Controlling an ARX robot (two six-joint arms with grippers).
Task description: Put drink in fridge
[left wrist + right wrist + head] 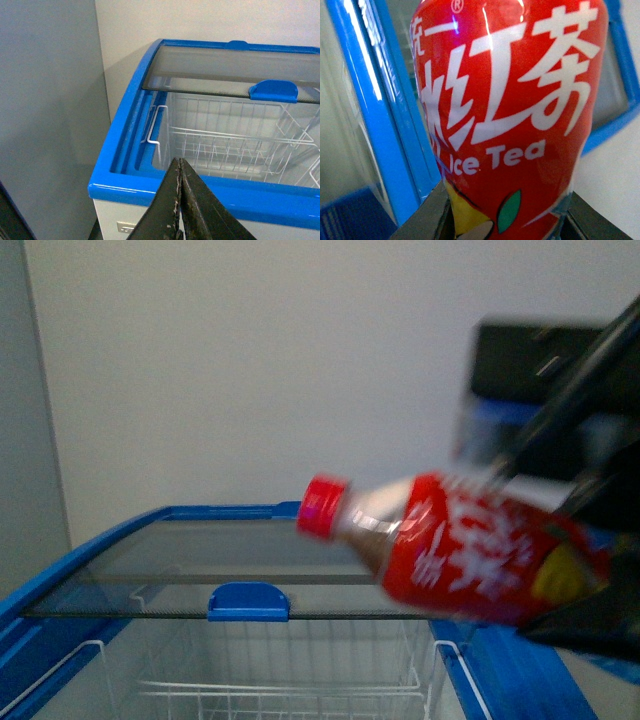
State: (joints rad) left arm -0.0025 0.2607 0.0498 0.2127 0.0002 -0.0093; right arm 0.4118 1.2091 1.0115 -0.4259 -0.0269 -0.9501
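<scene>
The drink (460,545) is off any surface and in the air, clamped near its base by the right tool (588,565), whose 2 fingers grip the red label. It hangs above the right rim of the fridge (60,585), not yet over the middle of the opening. The glass lid (250,560) sits slid to the far side, so the near half is open and the white wire basket (280,690) inside shows. Pickup and opening look done. What is left, as I judge it, is to carry the drink left over the gap, lower it into the basket and let go. The drink's long axis lies nearly level, running left to right, with the red cap (322,506) pointing left and tipped slightly up. The left tool (181,200) is closed on nothing, fingers pressed together, by the near rim at the fridge's left side.
</scene>
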